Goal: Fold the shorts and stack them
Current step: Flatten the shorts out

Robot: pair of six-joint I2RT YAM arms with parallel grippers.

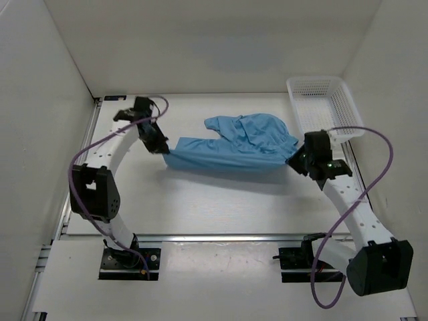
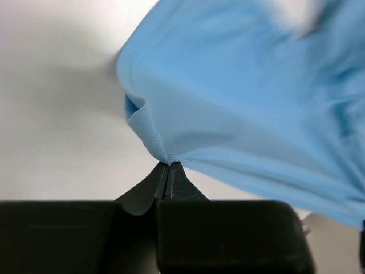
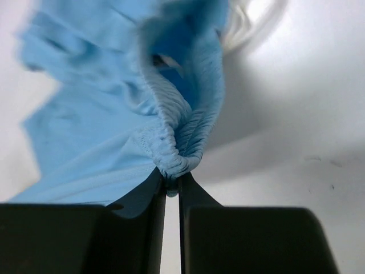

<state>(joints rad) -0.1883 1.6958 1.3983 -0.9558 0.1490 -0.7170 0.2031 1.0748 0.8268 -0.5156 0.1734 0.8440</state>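
A white mesh basket (image 1: pixel 319 100) stood at the far right corner of the white table (image 1: pixel 221 200), close beside the right wall (image 1: pixel 394 60), its long side running away from the near edge. A plain white back wall (image 1: pixel 221 40) and a left wall (image 1: pixel 33 80) closed in the table. A metal rail (image 1: pixel 221 237) ran along the table's near edge. A small dark fitting (image 1: pixel 115 97), too small to identify, sat at the far left corner.

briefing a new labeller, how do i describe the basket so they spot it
On the white table, look to the far right corner, beyond the right gripper. The basket there is a rigid white mesh tub, unlike the soft sky-blue shorts stretched beside it.
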